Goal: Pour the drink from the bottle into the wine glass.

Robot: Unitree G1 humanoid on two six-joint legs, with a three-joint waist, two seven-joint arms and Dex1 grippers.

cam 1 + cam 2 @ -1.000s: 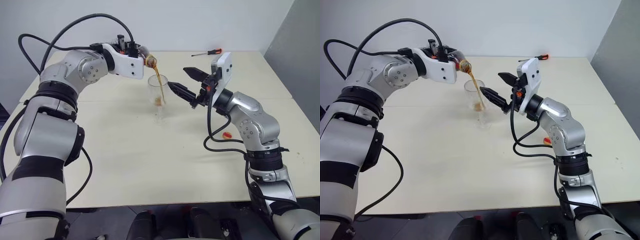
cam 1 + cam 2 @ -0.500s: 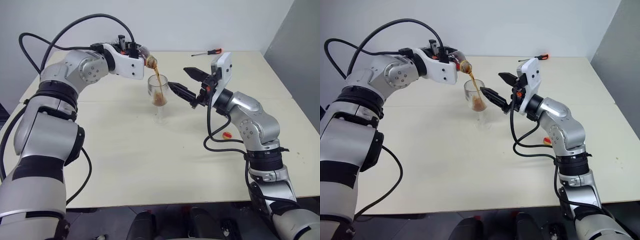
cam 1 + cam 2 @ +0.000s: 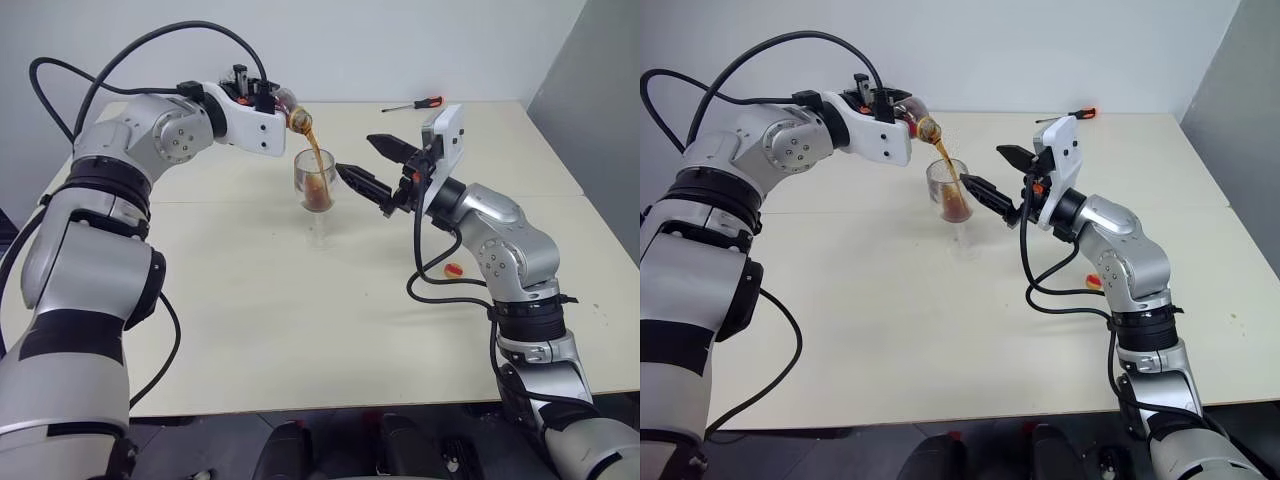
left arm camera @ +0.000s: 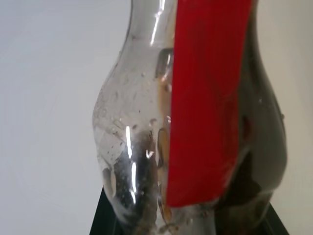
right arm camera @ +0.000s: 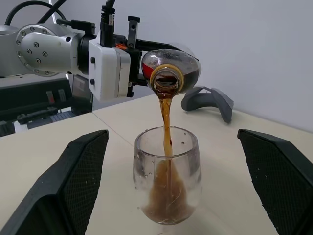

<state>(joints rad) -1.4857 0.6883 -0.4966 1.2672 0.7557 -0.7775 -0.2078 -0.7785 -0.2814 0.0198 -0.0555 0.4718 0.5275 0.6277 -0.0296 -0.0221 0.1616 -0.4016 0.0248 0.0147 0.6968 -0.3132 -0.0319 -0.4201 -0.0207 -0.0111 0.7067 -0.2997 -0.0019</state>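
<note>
The left gripper (image 3: 272, 100) is clenched on the bottle (image 5: 171, 68), holding it tipped on its side above the wine glass (image 3: 315, 190), mouth aimed down over the rim. A thin stream of the drink (image 5: 166, 122) falls from the open mouth into the bowl, where dark reddish-brown liquid has pooled. A red strip (image 4: 208, 98) runs along the bottle's clear body. Just right of the glass, the right gripper (image 3: 372, 165) hangs with its black fingers spread wide, gripping nothing. The glass stands upright on the pale table (image 3: 300, 330). Beyond it, at the far edge, lies a red-handled screwdriver (image 3: 415, 104); nearer the right arm rests a small orange object (image 3: 455, 268).
</note>
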